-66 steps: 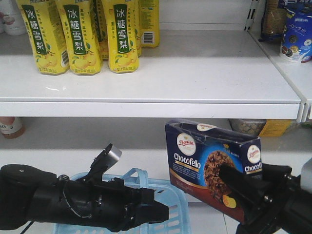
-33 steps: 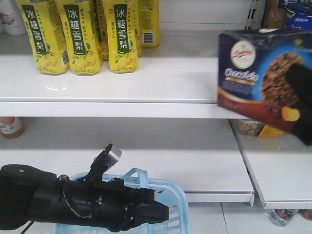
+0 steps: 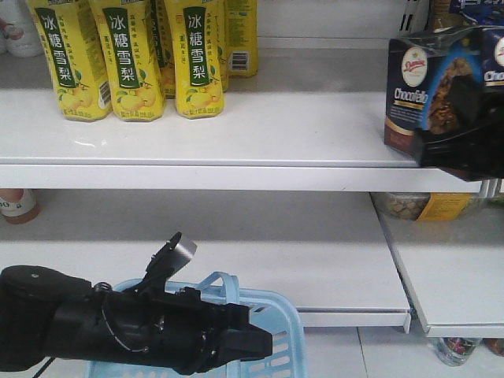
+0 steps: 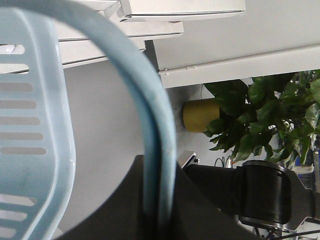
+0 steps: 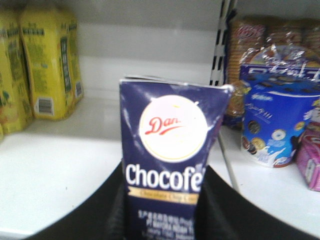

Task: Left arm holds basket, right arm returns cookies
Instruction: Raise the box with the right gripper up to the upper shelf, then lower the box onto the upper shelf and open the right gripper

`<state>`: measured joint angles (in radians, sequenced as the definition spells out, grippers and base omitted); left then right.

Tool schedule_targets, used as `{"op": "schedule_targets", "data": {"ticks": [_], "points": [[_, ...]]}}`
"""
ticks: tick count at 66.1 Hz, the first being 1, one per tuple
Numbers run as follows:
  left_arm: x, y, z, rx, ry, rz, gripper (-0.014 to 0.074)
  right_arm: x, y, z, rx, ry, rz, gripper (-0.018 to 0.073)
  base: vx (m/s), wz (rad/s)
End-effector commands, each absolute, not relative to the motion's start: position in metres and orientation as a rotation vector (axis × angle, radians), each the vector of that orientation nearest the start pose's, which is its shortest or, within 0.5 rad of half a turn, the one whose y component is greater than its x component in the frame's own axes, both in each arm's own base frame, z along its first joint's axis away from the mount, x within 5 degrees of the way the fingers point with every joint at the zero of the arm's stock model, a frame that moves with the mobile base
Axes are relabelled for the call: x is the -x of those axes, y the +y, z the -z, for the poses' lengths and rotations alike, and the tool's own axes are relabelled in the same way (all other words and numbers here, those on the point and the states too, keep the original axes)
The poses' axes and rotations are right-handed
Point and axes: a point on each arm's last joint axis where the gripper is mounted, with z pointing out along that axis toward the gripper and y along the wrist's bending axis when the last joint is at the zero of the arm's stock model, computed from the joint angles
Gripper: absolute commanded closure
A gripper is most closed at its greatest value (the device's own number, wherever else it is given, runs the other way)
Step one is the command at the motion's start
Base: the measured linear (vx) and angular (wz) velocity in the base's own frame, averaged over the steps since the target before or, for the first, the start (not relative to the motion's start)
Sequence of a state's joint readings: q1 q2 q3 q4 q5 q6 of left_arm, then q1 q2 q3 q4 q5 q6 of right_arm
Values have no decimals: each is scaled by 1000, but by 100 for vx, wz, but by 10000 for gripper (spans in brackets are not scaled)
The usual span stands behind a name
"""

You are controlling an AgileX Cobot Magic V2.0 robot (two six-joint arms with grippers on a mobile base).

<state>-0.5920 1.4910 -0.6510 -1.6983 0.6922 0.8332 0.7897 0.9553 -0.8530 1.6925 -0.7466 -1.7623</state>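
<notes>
The cookies (image 3: 425, 87), a dark navy "Chocofello" carton, hang upright at the right end of the upper shelf (image 3: 276, 134). My right gripper (image 3: 465, 126) is shut on the carton from its right side. In the right wrist view the cookies (image 5: 170, 145) stand between my black fingers (image 5: 235, 210), over the white shelf board. The left arm (image 3: 118, 323) lies low at the bottom left above the light blue basket (image 3: 272, 315). In the left wrist view my left gripper (image 4: 159, 210) is shut around the basket's curved handle (image 4: 150, 110).
Yellow drink packs (image 3: 134, 55) fill the upper shelf's left end. A blue cookie tub (image 5: 277, 120) and a pink pack (image 5: 310, 160) sit right of a slotted shelf upright (image 5: 220, 50). A lower shelf (image 3: 276, 236) runs beneath. A potted plant (image 4: 265, 115) stands behind the left arm.
The right gripper lifted the cookies from beside the basket up to upper-shelf height, then further right and toward the shelf. The left arm and basket have not moved.
</notes>
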Motion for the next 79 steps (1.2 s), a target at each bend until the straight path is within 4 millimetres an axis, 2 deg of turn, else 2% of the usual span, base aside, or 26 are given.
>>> {"op": "schedule_targets", "data": {"ticks": [1,14,28,39,52,62,79], "points": [[-193,-203,-234,-44,2418,1607,603,-185,97,-391,154,1618,111,319,0,0],[-193,-203,-234,-44,2418,1607,603,-205,108,-372,13,1656,130,319,0,0],[-193,-203,-234,-44,2418,1607,603,-216,116,-364,-2,1659,105,319,0,0],[-193,-203,-234,-44,2418,1607,603,-235,104,-363,-51,1708,29,319,0,0],[-193,-203,-234,-44,2418,1607,603,-259,92,-369,-6,1724,-103,317,0,0],[-193,-203,-234,-44,2418,1607,603,-280,80,-365,-69,1756,-105,314,0,0],[-193,-203,-234,-44,2418,1607,603,-300,87,-366,26,1771,-61,312,0,0]]}}
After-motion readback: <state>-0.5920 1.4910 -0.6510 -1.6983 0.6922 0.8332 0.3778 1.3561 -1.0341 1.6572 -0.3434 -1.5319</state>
